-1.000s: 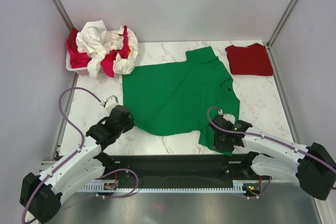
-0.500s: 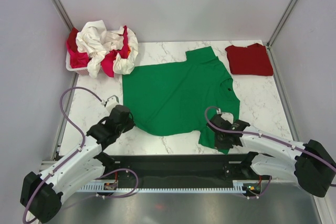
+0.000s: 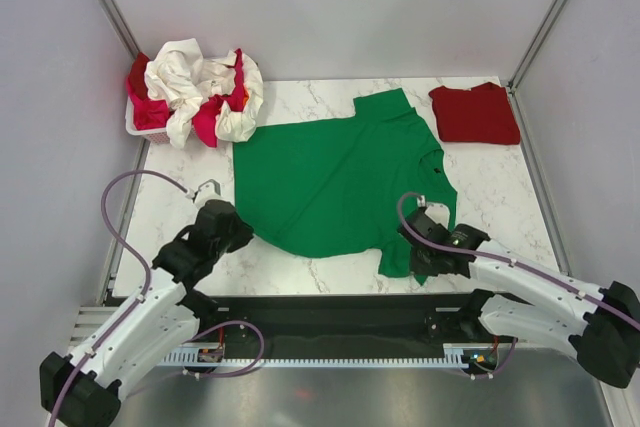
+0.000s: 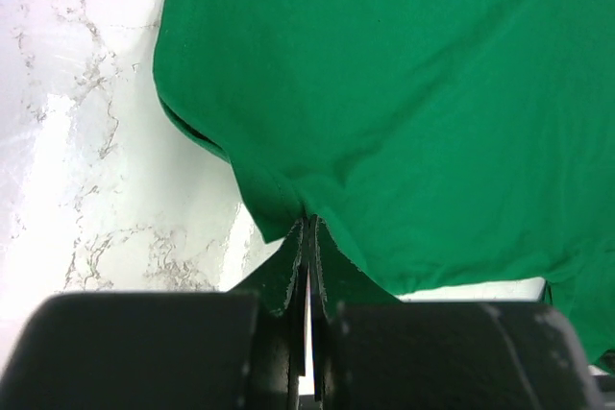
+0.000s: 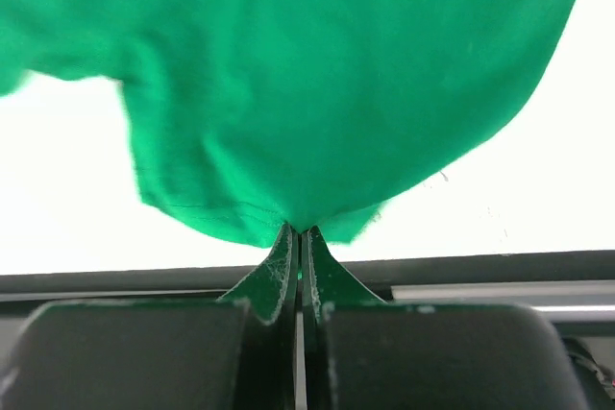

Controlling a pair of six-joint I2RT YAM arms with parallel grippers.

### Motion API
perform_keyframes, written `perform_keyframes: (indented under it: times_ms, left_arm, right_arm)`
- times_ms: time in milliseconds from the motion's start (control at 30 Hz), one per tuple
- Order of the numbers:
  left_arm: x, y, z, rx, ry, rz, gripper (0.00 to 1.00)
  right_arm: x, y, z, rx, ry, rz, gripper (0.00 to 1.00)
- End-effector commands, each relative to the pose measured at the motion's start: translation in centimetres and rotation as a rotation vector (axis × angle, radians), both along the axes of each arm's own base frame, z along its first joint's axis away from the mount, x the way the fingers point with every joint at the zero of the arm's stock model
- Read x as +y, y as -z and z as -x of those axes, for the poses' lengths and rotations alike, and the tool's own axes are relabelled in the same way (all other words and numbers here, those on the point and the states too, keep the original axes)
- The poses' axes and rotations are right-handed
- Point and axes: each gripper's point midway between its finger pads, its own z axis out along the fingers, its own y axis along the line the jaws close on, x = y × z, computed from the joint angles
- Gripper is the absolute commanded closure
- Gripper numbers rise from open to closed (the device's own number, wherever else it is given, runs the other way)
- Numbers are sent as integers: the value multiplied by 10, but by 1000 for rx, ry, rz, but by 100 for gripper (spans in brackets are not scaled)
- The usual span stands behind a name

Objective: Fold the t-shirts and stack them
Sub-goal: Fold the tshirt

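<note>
Spilling over the white basket [image 3: 133, 128] at far left: cream-white t-shirt [image 3: 185, 72] and pinkish-red t-shirt [image 3: 206, 123], unchanged. Left gripper [image 3: 240, 229], jaws pressed together on the near-left corner of the green t-shirt [image 3: 340, 182], has risen slightly since a second ago. Green t-shirt lies spread mid-table [image 3: 500, 202], long axis left to right, hem edge left, neck apparently right, one sleeve far, one near. Right gripper [image 3: 422, 262], half open a second ago, now pinches the near-right cloth and sits a little higher. Dark red t-shirt [image 3: 475, 114] folded at far right, unmoved.
</note>
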Motion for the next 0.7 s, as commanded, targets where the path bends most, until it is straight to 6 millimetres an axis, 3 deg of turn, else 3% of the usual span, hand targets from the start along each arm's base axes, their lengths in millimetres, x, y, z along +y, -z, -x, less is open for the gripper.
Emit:
perform_keyframes:
  times_ms: [0, 100, 233, 467, 667]
  left_arm:
    - [-3, -26, -2, -39, 55, -5, 98]
    - [1, -37, -11, -47, 25, -1, 98]
    - [4, -28, -18, 25, 66, -34, 98]
    - [8, -25, -40, 81, 94, -37, 98]
    - [11, -40, -64, 65, 102, -53, 98]
  right_arm:
    - [9, -42, -25, -123, 27, -32, 100]
    - [17, -66, -45, -192, 25, -31, 100]
    - [35, -104, -77, -299, 3, -66, 100]
    - [38, -124, -136, -360, -13, -75, 100]
    - [29, -139, -178, -421, 3, 12, 100]
